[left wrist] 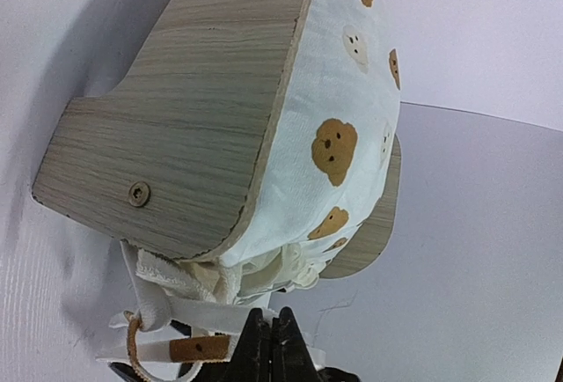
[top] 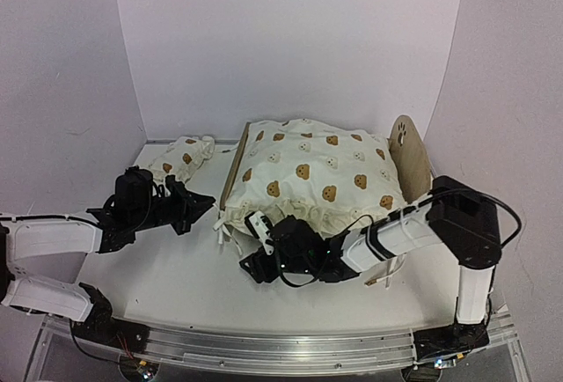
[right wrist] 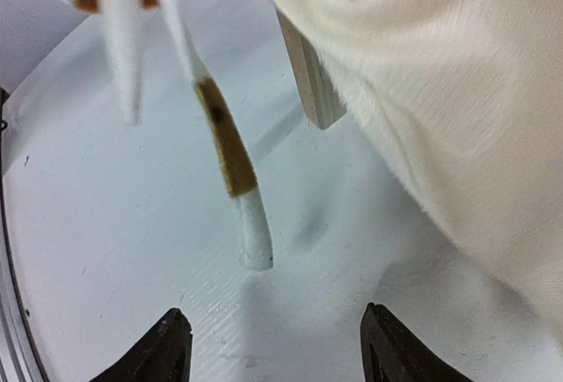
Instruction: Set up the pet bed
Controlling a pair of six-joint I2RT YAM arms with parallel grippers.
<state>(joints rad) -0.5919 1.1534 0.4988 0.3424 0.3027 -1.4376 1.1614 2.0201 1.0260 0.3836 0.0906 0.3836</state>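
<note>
Plywood pet bed [top: 413, 166] stands on the white worktop [top: 176, 281], right of centre, with a bear-print cushion [top: 317, 175] heaped on it. A small matching pillow [top: 183, 157] lies off its left end, toward the back. The left hand [left wrist: 271, 334] sits near that end, fingers pressed together on a white tie. The right hand [right wrist: 277, 351], at the cushion's near edge, is spread wide and empty, a dangling tie [right wrist: 230, 149] before it.

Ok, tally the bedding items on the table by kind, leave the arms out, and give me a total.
Wooden bed frame: 1
Large bear-print cushion: 1
Small bear-print pillow: 1
Total: 3
</note>
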